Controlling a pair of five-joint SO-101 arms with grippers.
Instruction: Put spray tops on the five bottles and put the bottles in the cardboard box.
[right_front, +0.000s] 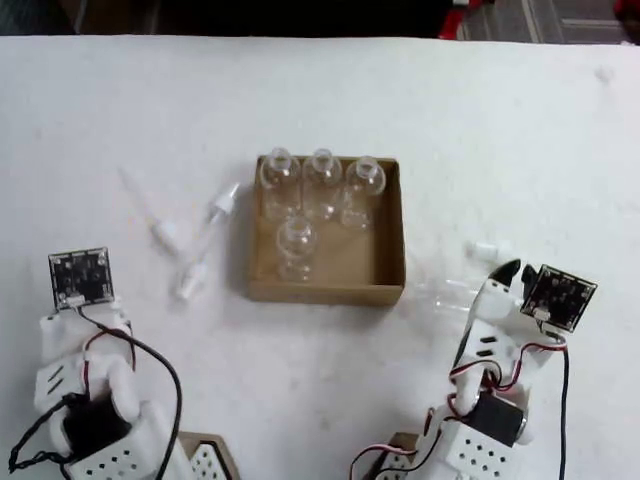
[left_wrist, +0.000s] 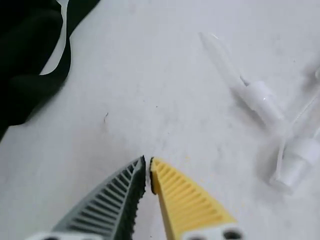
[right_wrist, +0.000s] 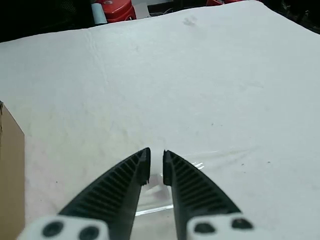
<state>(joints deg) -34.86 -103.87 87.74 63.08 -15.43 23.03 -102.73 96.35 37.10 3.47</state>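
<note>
In the cardboard box stand four bottles; left fingers pressed together, right fingers narrowly apart

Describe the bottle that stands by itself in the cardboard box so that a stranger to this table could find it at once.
Find the cardboard box at the middle of the white table. Along its far wall stand three clear bottles in a row. The lone bottle stands in front of that row, towards the box's near wall, with no bottle beside it.
</note>
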